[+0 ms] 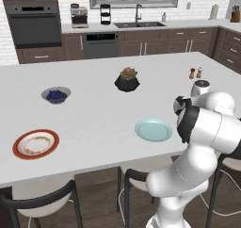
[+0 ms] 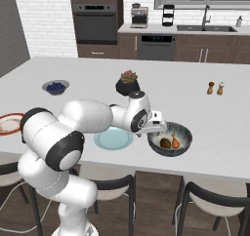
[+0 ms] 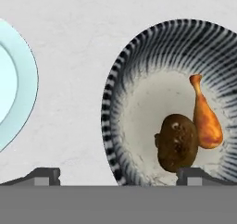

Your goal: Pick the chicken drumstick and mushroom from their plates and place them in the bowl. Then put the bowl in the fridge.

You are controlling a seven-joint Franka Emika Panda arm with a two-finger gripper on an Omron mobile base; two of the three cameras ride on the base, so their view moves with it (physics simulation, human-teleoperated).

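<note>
The wide dark grey bowl with a streaked pale inside stands near the counter's front edge. Inside it lie the orange chicken drumstick and the dark brown mushroom, touching each other. My gripper hovers open over the bowl's left rim with nothing between its fingers. Just left of the bowl sits the bare pale teal plate. At the counter's left end the red-rimmed plate holds no food. The fridge is out of view.
A small grey bowl of blue berries and a black plant pot stand farther back. Two shakers are at the back right. Stools stand under the counter's front edge.
</note>
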